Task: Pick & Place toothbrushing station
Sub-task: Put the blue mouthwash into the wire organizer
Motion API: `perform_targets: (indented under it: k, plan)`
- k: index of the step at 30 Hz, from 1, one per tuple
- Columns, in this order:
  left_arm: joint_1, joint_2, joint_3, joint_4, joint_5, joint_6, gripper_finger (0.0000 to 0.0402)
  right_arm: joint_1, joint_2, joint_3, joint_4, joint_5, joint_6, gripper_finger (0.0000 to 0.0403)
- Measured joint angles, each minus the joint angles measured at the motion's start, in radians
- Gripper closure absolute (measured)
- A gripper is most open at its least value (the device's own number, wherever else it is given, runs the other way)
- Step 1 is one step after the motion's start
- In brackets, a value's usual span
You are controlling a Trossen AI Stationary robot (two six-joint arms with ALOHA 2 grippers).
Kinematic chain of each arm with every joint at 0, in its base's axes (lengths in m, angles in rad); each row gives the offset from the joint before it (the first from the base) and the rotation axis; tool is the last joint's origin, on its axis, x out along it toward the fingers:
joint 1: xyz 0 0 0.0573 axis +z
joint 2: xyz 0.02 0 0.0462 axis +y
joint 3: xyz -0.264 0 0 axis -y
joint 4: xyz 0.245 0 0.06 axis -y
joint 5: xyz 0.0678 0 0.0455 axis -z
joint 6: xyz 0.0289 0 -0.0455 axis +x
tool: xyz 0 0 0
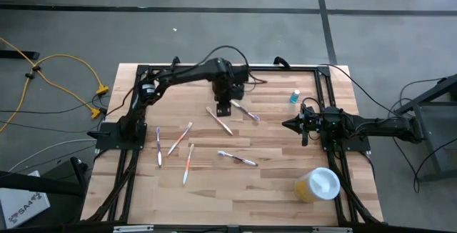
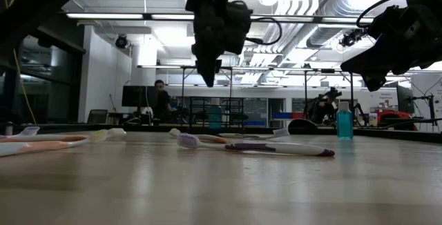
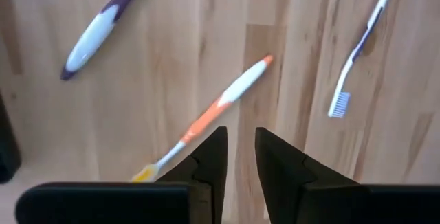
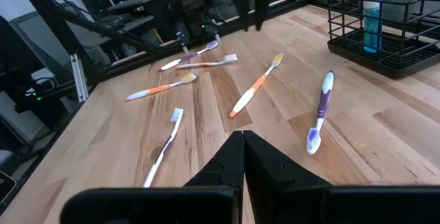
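**A:** Judging progress first: how far along is it?

**B:** Barely started, I'd say. The pale wooden slatted table (image 1: 271,190) fills the middle of the high view. Six toothbrushes lie scattered across its left and centre, none stowed that I can see. The black wire-sided rectangular caddy (image 4: 364,58) stands at the upper right of the right wrist view, holding only a small blue bottle (image 4: 372,19).

**A:** And the arms?

**B:** The left gripper (image 3: 239,138) hangs over the table's upper centre, its fingers narrowly apart with nothing between them. It is well above the orange-and-white plastic toothbrush (image 3: 220,104). The right gripper (image 4: 243,136) waits at the right edge, pinched fully closed and empty.

**A:** So what's left?

**B:** Everything, seemingly: gripping, lifting and carrying to the caddy.

**A:** Room to move?

**B:** The centre is open. A purple-and-white toothbrush (image 1: 245,111) lies close beside the target, so a descent could nudge it. The black frame rails border the table. The yellow cup with a white lid (image 1: 319,184) sits lower right, well clear of the path.
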Motion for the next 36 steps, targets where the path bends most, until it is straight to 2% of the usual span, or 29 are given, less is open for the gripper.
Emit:
perform_targets:
  k: [7,10,12,19,27,36]
  plan:
    - [0.056,-0.061,-0.004,-0.06,-0.015,-0.05,0.033,0.0,0.0,0.0,0.0,0.0,0.0,0.0401]
    - [0.056,-0.139,-0.024,-0.066,-0.059,-0.061,0.033,0.0,0.0,0.0,0.0,0.0,0.0,0.0401]
    - [0.056,-0.21,-0.081,-0.055,-0.075,-0.072,0.033,0.0,0.0,0.0,0.0,0.0,0.0,0.0401]
    - [0.05,-0.514,-0.474,0.211,-0.065,-0.133,0.033,0.0,0.0,0.0,0.0,0.0,0.0,0.0401]
    - [0.05,-0.759,-0.885,0.657,0.105,-0.105,0.033,0.0,0.0,0.0,0.0,0.0,0.0,0.0401]
    - [0.122,-1.008,-1.268,0.995,0.222,-0.191,0.0331,0.0,0.0,0.0,0.0,0.0,0.0,0.0401]
